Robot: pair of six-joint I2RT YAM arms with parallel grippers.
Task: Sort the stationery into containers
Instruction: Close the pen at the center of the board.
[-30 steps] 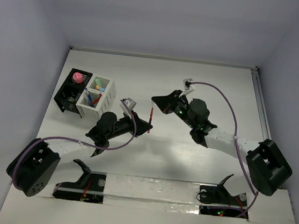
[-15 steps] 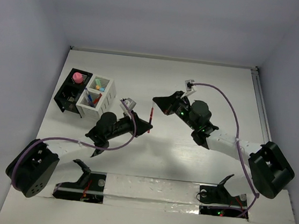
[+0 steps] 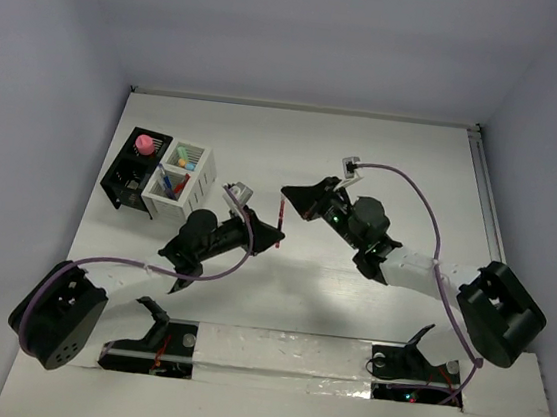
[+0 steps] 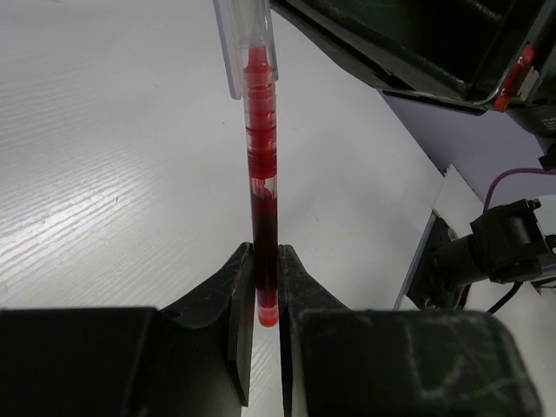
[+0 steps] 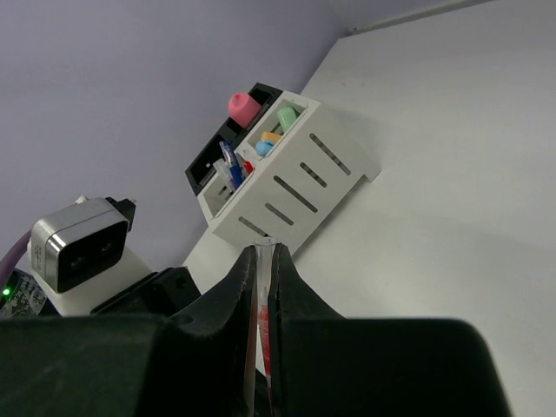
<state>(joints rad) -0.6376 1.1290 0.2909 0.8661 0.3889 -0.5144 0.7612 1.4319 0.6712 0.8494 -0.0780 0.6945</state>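
A thin red pen (image 3: 281,212) stands near upright above the table's middle, between both grippers. My left gripper (image 3: 273,236) is shut on its lower end; in the left wrist view the pen (image 4: 261,200) rises from my jaws (image 4: 265,291). My right gripper (image 3: 287,189) is shut on its clear top end (image 5: 262,261). The black slotted box (image 3: 130,187) holds a pink-topped piece (image 3: 145,143). The adjoining white slatted box (image 3: 192,194) holds blue and red pens (image 5: 228,163) in one compartment and mint green, orange and pale blue bits (image 5: 276,130) in the other.
The boxes stand at the far left of the white table, near the left wall. Two black stands (image 3: 152,327) sit on the taped strip at the near edge. Purple cables trail from both wrists.
My right wrist has shifted slightly left and toward the near side. The pen and my left gripper have stayed about where they were.
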